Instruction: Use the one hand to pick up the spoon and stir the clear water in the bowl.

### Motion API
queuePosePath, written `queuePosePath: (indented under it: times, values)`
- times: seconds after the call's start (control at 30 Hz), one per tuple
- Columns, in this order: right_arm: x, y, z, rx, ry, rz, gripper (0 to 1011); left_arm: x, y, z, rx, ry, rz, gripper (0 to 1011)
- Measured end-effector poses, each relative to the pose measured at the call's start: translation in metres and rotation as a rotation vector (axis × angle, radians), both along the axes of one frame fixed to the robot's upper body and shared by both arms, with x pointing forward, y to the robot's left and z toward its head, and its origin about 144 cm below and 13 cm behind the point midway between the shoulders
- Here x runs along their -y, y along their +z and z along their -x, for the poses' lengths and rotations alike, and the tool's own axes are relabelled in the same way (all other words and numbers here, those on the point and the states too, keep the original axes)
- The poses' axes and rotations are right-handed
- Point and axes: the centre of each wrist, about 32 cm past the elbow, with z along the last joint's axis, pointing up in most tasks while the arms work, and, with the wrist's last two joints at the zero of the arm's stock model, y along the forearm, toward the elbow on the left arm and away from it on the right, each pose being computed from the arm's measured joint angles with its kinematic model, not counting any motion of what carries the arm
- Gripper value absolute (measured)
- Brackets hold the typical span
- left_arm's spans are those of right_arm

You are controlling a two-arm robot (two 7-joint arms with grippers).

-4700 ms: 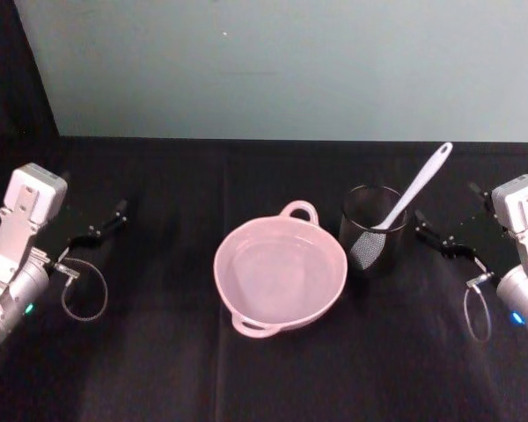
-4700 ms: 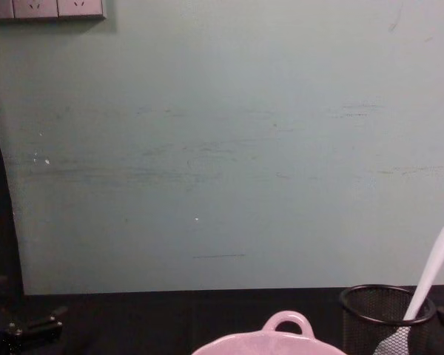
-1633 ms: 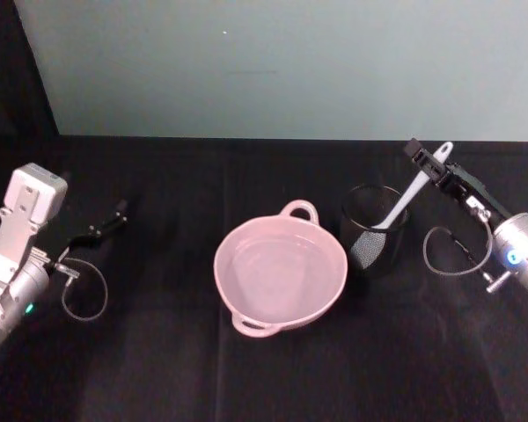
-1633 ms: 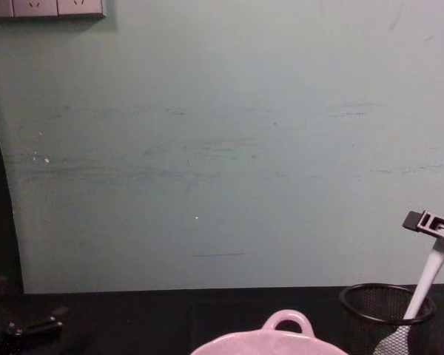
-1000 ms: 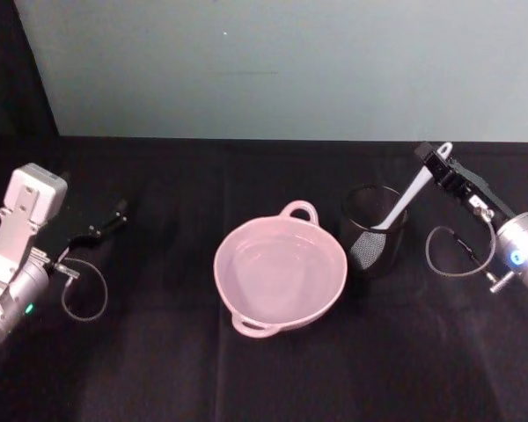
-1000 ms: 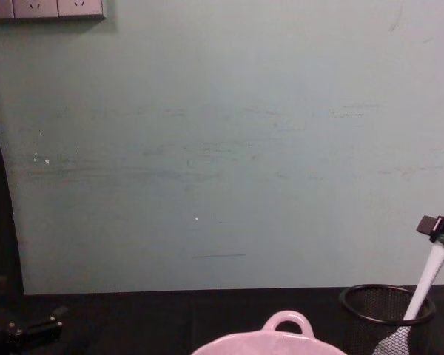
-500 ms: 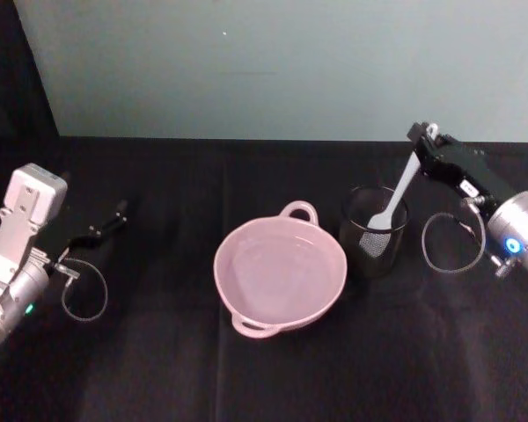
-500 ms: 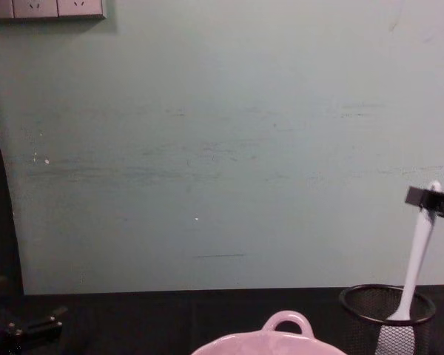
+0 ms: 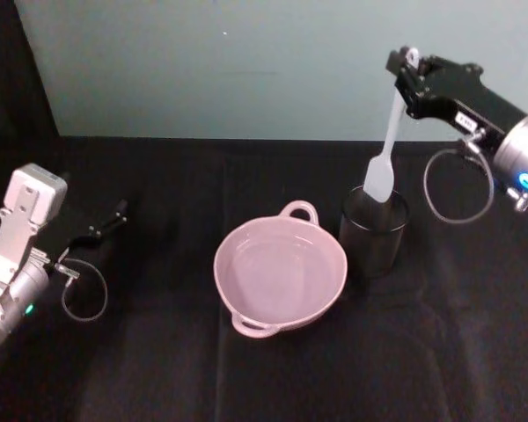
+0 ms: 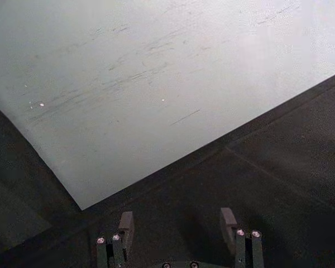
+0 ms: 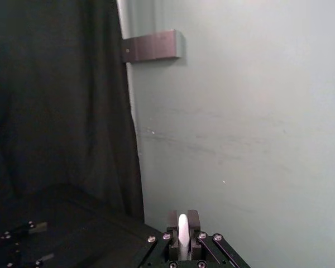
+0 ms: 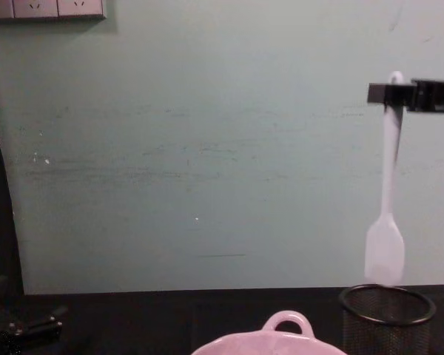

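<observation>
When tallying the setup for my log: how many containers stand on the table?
2: the pink bowl at the table's middle, and the black wire-mesh cup beside it on the robot's right. None seems hidden.

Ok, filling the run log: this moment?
right hand: shut on spoon | spoon: hanging above mesh cup | left hand: parked, open

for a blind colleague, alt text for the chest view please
The right gripper, high at the right, has its jaws shut on the top of the white spoon, which hangs upright, blade just above the black mesh cup. The pink bowl shows at the bottom edge; the left gripper rests low at the left.
</observation>
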Motion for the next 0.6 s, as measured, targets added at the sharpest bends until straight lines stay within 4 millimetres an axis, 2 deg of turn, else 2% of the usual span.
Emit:
queuePosePath:
  times: [0.03, 0.2, 0.6]
  values:
    - [-0.001, 0.007, 0.001, 0.007, 0.008, 0.011, 110, 0.000, 0.000, 0.000, 0.000, 0.000, 0.000, 1011]
    - [-0.003, 0.018, 0.004, 0.014, 0.019, 0.030, 110, 0.000, 0.000, 0.000, 0.000, 0.000, 0.000, 1011]
    - [-0.003, 0.017, 0.003, 0.014, 0.017, 0.029, 110, 0.000, 0.000, 0.000, 0.000, 0.000, 0.000, 1011]
